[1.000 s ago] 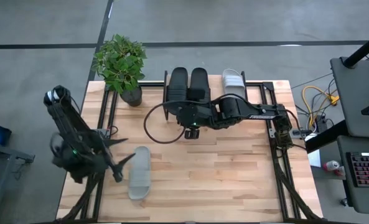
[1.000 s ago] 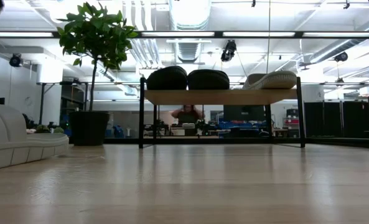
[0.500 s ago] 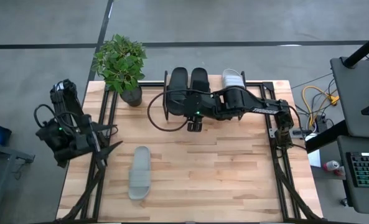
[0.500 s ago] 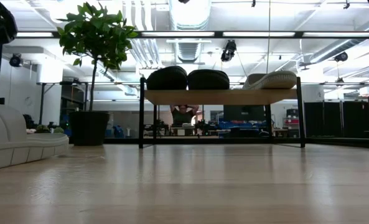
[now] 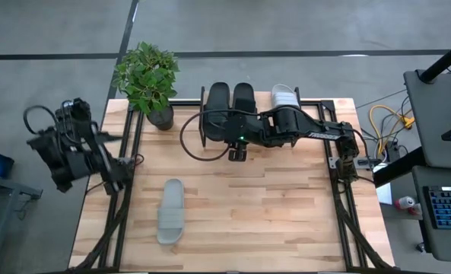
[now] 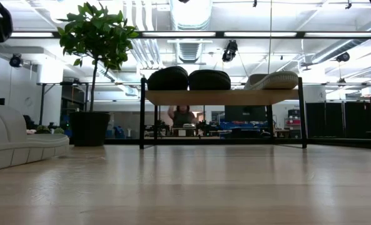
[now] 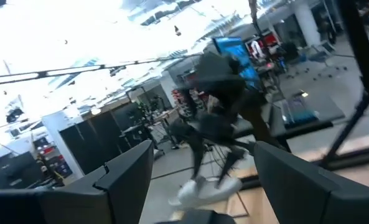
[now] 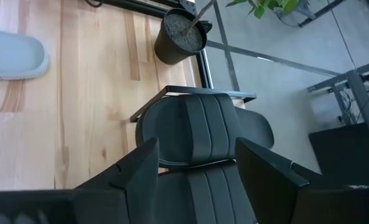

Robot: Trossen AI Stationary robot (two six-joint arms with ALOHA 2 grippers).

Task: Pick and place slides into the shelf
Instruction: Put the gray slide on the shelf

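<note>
The shelf (image 6: 223,97) stands at the table's far edge. On its plank rest two black slides (image 5: 219,99) (image 5: 244,99) and one pale slide (image 5: 284,97), soles down. A second pale slide (image 5: 170,211) lies flat on the table at the near left. My right gripper (image 5: 236,154) hovers open above the shelf's near edge, and in its wrist view the black slides (image 8: 190,137) lie below and beyond its fingers. My left gripper (image 7: 203,155) is raised beyond the table's left edge (image 5: 107,164), open, with nothing between its fingers.
A potted plant (image 5: 147,80) stands at the table's far left corner, next to the shelf. A black cable (image 5: 187,144) loops from the right arm over the table. Bare wood (image 5: 271,213) stretches across the middle and near right.
My left gripper has risen and drawn back from the pale slide on the table toward the left edge, tipping its fingers upward. That slide lies where it was. My right gripper has shifted slightly toward the shelf.
</note>
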